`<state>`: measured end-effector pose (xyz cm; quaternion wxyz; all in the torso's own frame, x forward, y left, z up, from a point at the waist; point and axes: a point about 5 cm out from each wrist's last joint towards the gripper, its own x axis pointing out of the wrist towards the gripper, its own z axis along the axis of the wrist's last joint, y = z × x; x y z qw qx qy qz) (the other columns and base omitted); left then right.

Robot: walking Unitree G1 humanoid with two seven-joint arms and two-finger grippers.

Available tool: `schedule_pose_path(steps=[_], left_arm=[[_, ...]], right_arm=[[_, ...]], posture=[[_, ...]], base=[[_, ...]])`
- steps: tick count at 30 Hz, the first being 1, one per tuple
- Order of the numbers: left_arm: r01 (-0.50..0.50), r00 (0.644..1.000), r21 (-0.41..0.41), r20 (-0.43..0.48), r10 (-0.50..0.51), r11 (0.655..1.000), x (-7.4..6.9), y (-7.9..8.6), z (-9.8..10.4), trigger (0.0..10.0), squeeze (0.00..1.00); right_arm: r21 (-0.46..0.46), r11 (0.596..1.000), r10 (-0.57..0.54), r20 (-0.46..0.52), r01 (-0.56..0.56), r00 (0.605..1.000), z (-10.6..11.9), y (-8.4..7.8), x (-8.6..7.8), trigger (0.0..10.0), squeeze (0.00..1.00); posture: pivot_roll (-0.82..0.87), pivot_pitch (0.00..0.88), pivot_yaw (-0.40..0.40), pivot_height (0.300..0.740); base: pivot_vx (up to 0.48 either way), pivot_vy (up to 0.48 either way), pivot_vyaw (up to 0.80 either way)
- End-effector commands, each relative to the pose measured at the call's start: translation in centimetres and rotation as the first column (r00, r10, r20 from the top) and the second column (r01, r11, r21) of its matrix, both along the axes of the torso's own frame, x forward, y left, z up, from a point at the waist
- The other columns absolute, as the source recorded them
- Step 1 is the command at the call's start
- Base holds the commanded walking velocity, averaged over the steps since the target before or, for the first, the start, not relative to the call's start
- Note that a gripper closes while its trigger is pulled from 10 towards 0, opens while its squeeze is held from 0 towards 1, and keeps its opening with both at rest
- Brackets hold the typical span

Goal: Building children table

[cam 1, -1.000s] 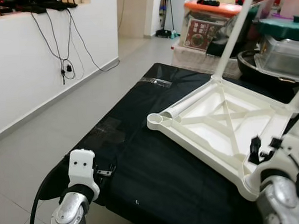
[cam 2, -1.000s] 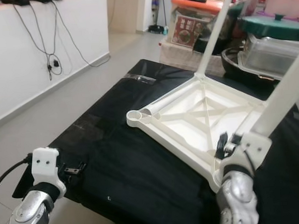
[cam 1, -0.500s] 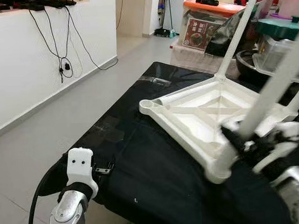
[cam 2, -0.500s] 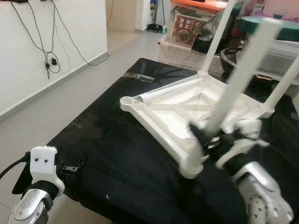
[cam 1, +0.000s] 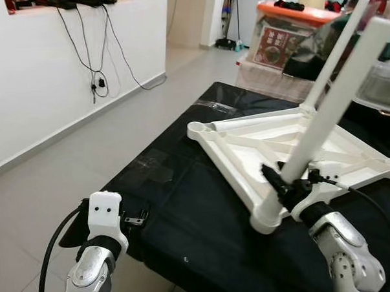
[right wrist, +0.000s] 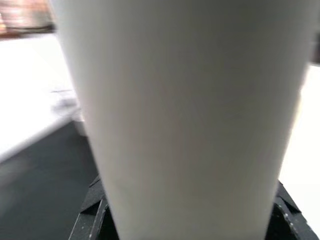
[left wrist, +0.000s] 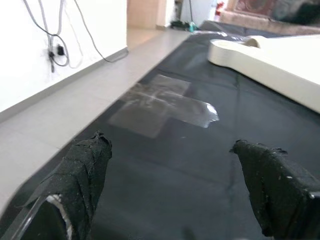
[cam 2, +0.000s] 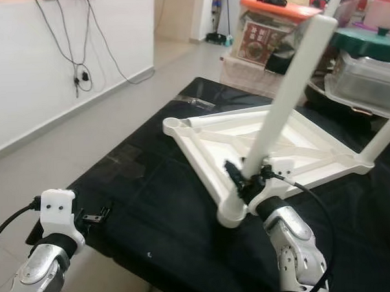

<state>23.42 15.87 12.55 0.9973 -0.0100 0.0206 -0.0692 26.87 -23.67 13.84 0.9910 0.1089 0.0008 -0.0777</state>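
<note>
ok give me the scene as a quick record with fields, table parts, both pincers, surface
tabletop: white, upside down, ribbed underside showing, tilted on the black cloth
legs: white tubes at three corners; nearest leg in the near corner socket
empty socket: far left corner
right pincer: shut on the nearest leg, low near its socket
left pincer: open, over the cloth, apart from the tabletop
surface: black cloth with a clear tape patch

My right tool (cam 2: 247,180) is clamped round the white plastic table leg (cam 2: 285,97); left tool (left wrist: 175,185) hovers low, fingers spread.
</note>
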Motion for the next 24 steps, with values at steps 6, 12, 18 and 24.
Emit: schedule_pose_path(steps=[6,12,18,24], left_arm=[[-0.006,1.0,0.008,-0.009,0.006,1.0,-0.1,0.3,-0.4,10.0,0.0],[0.006,1.0,0.004,-0.015,-0.006,1.0,-0.3,0.0,-0.5,10.0,0.0],[0.006,1.0,-0.001,-0.009,-0.006,1.0,-0.2,-0.2,-0.4,10.0,0.0],[0.001,1.0,-0.005,-0.003,-0.001,1.0,-0.1,-0.3,-0.2,10.0,0.0]], right_arm=[[-0.227,0.797,-0.603,-0.225,0.56,0.766,-2.8,-3.7,-6.6,0.0,0.0],[-0.221,0.926,-0.347,-0.175,0.307,0.921,-1.5,1.0,-6.5,10.0,0.47],[-0.13,0.982,-0.148,-0.058,0.139,0.987,1.2,0.6,-3.9,10.0,0.0],[-0.078,0.986,0.15,0.02,-0.148,0.988,2.6,-0.6,-3.5,10.0,0.0]], posture=[[0.2,0.0,-0.134,0.74],[0.17,0.0,-0.122,0.74],[0.19,0.0,-0.128,0.74],[0.2,0.0,-0.135,0.74]], base=[[0.0,0.0,0.0],[0.0,0.0,0.0],[0.0,0.0,0.0],[0.0,0.0,0.0]])
